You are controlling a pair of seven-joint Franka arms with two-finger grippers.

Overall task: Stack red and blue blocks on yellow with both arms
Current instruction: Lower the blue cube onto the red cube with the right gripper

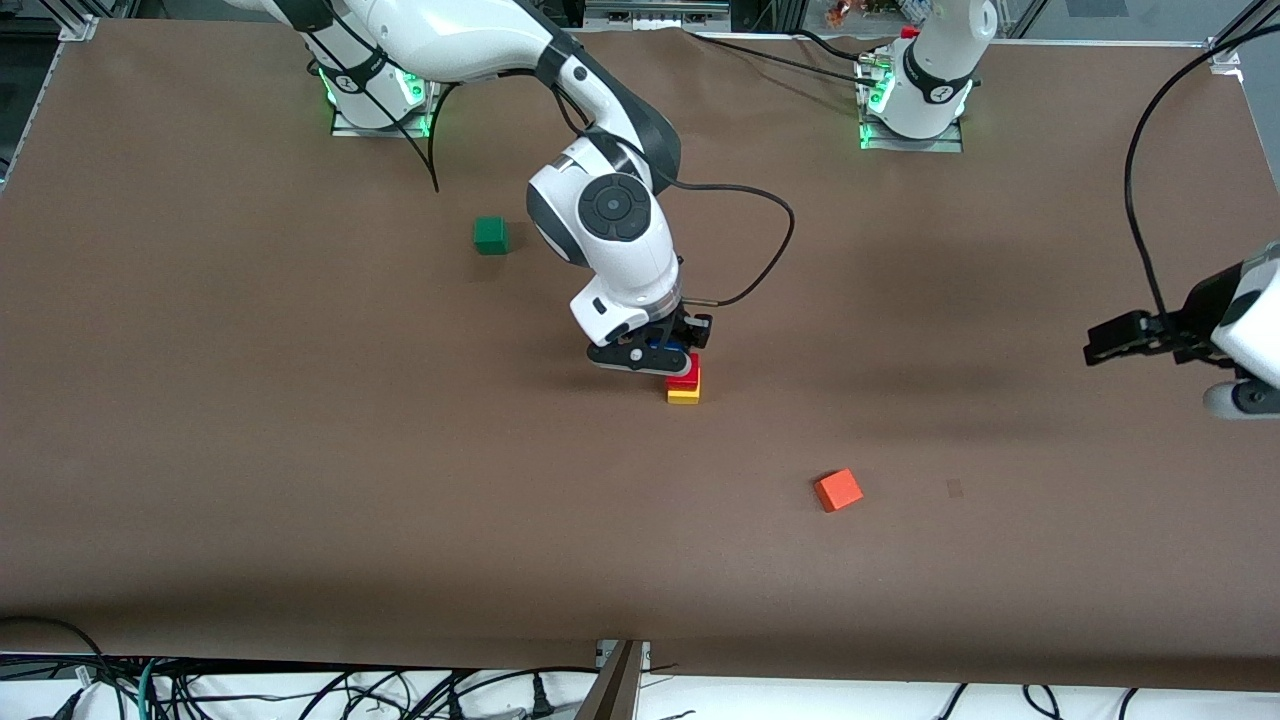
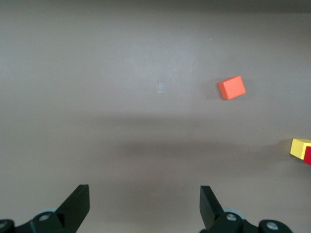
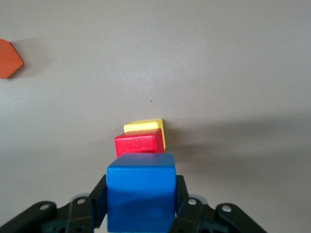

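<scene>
Right gripper point(image 1: 672, 352): my jaws clamped on blue block point(image 3: 141, 190), hanging over red block point(image 1: 685, 374). Red block sits on yellow block point(image 1: 684, 394), mid-bench point(image 1: 300, 450). Left gripper point(image 1: 1125, 338): my jaws apart, nothing held, waiting over bench at left arm's end. Orange-red cube point(image 1: 838, 490) nearer front camera than stack; green cube point(image 1: 490, 235) farther, toward right arm's end.

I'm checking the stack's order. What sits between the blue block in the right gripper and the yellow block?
The red block, resting on the yellow block beneath the held blue block; the right wrist view shows it.
</scene>
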